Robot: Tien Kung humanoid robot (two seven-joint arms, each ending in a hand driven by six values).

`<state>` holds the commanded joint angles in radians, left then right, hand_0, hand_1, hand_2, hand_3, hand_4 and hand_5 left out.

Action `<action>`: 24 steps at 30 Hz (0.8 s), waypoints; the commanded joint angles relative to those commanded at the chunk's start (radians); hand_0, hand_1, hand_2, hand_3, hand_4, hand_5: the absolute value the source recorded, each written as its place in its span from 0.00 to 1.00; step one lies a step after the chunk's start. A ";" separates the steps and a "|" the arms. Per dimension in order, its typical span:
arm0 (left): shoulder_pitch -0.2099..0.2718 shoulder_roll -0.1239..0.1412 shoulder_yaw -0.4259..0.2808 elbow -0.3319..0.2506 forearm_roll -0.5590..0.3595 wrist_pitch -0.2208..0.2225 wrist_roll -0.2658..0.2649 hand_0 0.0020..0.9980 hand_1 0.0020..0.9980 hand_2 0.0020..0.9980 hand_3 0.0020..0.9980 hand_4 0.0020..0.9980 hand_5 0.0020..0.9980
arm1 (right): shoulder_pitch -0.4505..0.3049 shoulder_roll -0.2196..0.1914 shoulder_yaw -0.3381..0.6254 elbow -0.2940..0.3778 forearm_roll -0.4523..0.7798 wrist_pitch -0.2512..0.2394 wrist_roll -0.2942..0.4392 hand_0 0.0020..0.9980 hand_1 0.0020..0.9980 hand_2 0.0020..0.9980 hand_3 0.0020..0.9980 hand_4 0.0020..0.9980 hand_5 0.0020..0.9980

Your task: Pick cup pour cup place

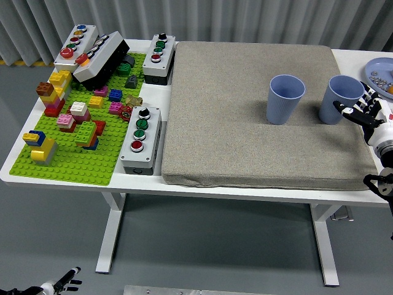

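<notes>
Two blue cups stand upright on the grey mat (245,141): the left cup (285,99) near the middle right, the right cup (341,99) near the mat's right edge. My right hand (358,108) comes in from the right edge and sits against the right cup's lower right side. Its fingers (368,98) are spread and its thumb lies in front of the cup wall, not closed around it. My left hand (60,286) hangs low at the bottom left, below the table, with its fingers relaxed. What the cups hold cannot be seen.
A blue plate (382,74) with small items lies at the far right edge. Left of the mat are button boxes (140,139) (159,56) (77,47) and a green baseplate (73,160) with several toy bricks.
</notes>
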<state>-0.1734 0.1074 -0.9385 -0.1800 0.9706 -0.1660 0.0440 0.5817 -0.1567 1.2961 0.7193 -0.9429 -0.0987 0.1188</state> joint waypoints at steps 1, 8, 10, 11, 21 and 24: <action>0.001 0.000 0.000 0.000 0.000 0.000 0.000 0.84 0.83 0.87 0.78 0.64 0.99 | 0.002 0.001 -0.002 -0.002 0.000 0.000 0.000 0.91 0.86 0.92 0.92 0.87 0.29; 0.003 0.000 0.002 0.000 0.001 -0.001 0.001 0.84 0.83 0.87 0.78 0.64 0.99 | 0.015 0.007 -0.007 -0.014 0.002 -0.001 0.000 0.91 0.85 0.92 0.93 0.87 0.29; 0.002 0.000 0.002 0.000 0.000 -0.001 0.001 0.84 0.83 0.87 0.78 0.64 0.98 | 0.020 0.007 -0.007 -0.019 0.003 -0.001 0.000 0.91 0.85 0.92 0.93 0.87 0.29; 0.002 0.001 0.003 0.000 0.000 -0.001 0.001 0.84 0.83 0.87 0.78 0.64 0.98 | 0.021 0.007 -0.006 -0.020 0.003 -0.001 0.000 0.91 0.85 0.92 0.93 0.87 0.29; 0.002 0.001 0.003 0.000 0.000 -0.001 0.002 0.84 0.83 0.87 0.78 0.64 0.98 | 0.024 0.010 -0.004 -0.029 0.015 -0.004 0.005 0.91 0.85 0.90 0.92 0.87 0.29; 0.002 0.001 0.003 0.000 0.000 -0.001 0.002 0.84 0.83 0.87 0.78 0.64 0.98 | 0.022 0.012 -0.006 -0.030 0.019 -0.006 0.008 0.90 0.81 0.83 0.86 0.85 0.28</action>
<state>-0.1716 0.1085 -0.9358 -0.1800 0.9708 -0.1671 0.0455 0.6039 -0.1448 1.2905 0.6895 -0.9236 -0.1048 0.1270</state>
